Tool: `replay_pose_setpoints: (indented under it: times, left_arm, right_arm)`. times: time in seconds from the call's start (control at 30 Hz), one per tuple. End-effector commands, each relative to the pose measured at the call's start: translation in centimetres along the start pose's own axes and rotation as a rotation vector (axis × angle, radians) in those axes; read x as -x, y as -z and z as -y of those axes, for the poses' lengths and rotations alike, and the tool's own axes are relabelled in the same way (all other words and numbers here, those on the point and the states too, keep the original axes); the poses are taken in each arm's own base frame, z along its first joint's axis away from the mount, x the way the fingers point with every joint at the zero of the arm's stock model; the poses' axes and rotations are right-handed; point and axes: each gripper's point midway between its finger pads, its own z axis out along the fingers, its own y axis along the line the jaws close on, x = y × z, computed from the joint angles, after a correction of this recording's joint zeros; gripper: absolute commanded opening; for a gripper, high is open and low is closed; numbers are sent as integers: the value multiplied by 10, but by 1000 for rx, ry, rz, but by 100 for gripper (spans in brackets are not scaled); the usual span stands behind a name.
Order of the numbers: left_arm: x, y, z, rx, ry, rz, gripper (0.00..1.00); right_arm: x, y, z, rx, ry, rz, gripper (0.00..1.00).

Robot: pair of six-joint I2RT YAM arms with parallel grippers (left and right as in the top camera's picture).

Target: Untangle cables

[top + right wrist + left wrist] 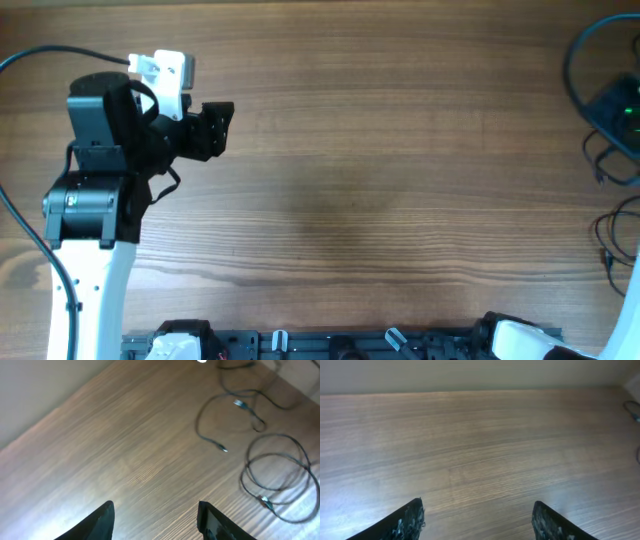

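- Cables (pixel 258 425) lie ahead of the right jaws and off to their right, well apart from them. One is an open loop ending in a small plug (pixel 223 450), another a doubled coil (pixel 243 477). From the left jaws they sit far off to the right, barely in sight.
- Right jaws stand about half open with nothing between the fingers (pixel 95 522). Left jaws stand wide open, also empty, over bare desk (pixel 400 150).
- Grabbing the coil where its turns cross could pinch two strands at once. Lifting would then pull the loops tighter instead of freeing them.
- These wires are very thin and lie flat, so jaws closing slightly too high would miss. Closing too low would scrape the fingers along the wood.
- A one-sided pull is a likely failure. With the left jaws this far from the wires, nothing would pin the bundle, so the whole bundle would probably slide along behind the right jaws.
- A plug could snag inside a neighbouring loop as its strand is drawn out, forming a fresh knot.
- Overhead, some strands run beside something dark with a green light (pixel 625 108). It is the robot's own right arm, not a device they are plugged into.
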Motion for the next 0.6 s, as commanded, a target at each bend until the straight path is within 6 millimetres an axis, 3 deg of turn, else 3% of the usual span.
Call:
replay_pose_setpoints:
  times: [0.0,0.17,0.33,0.57]
  left_arm:
    - [4,9,-7,49,27,22,70]
    - [5,12,-22,142,97,35,70]
    - [5,12,-23,149,104,36,68]
    - [1,14,-32,202,149,29,68]
  right_arm:
    - [-2,11,-25,59,132,28,59]
    - [-10,18,-58,142,234,41,63]
    - [-19,22,-85,213,311,42,65]
    - [-38,11,-115,258,400,-14,68]
